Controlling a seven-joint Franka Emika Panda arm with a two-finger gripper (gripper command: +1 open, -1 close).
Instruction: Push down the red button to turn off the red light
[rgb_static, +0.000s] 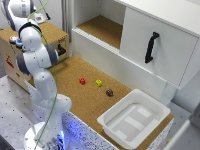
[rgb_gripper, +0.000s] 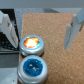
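From my wrist view the jaws stand wide apart and hold nothing, the gripper (rgb_gripper: 41, 31) hanging just above the red button (rgb_gripper: 32, 42), whose orange-red cap glows, so I judge the light is on. It sits in a metal collar on top of the wooden box (rgb_static: 50, 32), right beside the blue button (rgb_gripper: 33, 67), the two collars almost touching. I expect the cap to be rigid plastic on a short spring: nothing to grasp, only to press straight down on its centre, and a shut or single fingertip would suit better than this open spread, which would straddle it. With the blue one so near, an off-centre push could catch the wrong cap. In the exterior view the arm's own elbow covers both buttons, so I cannot confirm height or contact from there. Farther out on the cork bench (rgb_static: 85, 95) lie a red cube (rgb_static: 82, 80), a yellow cube (rgb_static: 99, 83) and a dark one (rgb_static: 109, 92), too small to read, then a white tub (rgb_static: 112, 127) and the cabinet (rgb_static: 150, 35) behind.
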